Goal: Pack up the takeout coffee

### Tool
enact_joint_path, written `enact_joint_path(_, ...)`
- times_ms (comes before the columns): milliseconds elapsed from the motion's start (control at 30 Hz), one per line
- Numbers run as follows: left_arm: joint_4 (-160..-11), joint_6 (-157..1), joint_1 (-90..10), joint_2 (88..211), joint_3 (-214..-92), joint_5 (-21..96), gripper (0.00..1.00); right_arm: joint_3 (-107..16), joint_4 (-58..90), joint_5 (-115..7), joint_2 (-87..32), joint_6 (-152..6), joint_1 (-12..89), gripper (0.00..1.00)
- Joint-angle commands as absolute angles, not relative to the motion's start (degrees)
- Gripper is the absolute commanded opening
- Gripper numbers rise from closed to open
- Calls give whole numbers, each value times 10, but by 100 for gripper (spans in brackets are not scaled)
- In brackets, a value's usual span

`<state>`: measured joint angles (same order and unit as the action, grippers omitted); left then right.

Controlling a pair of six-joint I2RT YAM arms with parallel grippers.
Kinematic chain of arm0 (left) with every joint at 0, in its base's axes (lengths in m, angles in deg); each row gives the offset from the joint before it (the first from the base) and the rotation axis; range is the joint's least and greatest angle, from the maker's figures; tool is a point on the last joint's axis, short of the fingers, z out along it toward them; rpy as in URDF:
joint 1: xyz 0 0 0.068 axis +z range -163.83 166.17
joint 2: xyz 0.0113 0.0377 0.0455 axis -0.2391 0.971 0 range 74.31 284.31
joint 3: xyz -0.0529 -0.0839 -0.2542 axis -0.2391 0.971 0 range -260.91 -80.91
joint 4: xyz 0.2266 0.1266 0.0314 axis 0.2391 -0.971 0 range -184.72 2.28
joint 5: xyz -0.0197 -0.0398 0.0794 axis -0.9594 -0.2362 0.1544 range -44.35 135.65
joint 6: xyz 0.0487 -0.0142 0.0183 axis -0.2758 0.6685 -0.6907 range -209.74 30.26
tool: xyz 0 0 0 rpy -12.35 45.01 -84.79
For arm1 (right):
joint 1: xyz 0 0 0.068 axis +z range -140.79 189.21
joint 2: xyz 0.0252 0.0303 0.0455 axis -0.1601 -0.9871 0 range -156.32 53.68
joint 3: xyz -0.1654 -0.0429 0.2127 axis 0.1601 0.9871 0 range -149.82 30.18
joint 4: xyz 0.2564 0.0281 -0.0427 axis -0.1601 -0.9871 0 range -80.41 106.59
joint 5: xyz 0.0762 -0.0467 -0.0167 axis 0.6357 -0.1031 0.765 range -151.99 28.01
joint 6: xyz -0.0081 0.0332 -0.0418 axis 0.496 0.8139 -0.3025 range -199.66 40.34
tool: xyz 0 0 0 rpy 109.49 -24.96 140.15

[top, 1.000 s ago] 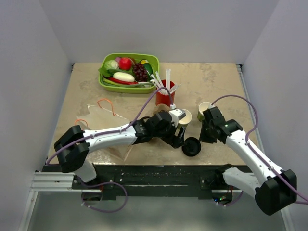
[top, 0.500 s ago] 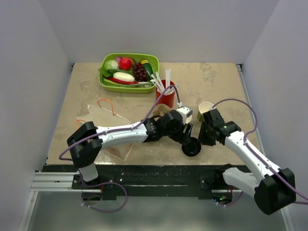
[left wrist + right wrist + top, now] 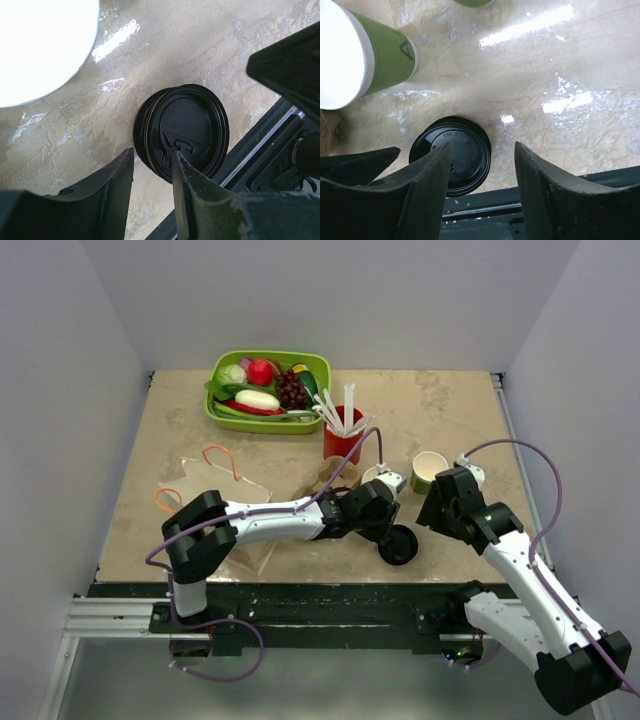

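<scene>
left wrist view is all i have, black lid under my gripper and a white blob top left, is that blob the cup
observer: yes. The right wrist view shows a green cup with a white inside, upright, just beyond the lid and not touching it.
operator: where's the right arm
observer: the right gripper is open and points down just right of the same lid.
operator: any other cup around
observer: yes. From the top, a second cup, also green and without a lid, stands farther back on the right, with the red cup of white sticks to its left.
</scene>
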<state>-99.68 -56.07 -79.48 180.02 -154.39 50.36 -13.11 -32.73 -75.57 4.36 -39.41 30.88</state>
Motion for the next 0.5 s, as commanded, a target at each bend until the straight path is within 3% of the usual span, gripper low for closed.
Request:
enact_joint_path(0,-993,-549,-796,1813,-1571,506,40,-156,-345,-815,67,-383,307,59)
enact_joint_path(167,-1005,-552,-796,1829,-1585,504,35,-151,-340,-809,67,-382,307,59)
enact_joint_path(467,-1017,-552,-796,1827,-1587,506,0,-147,-340,-788,73,-384,307,60)
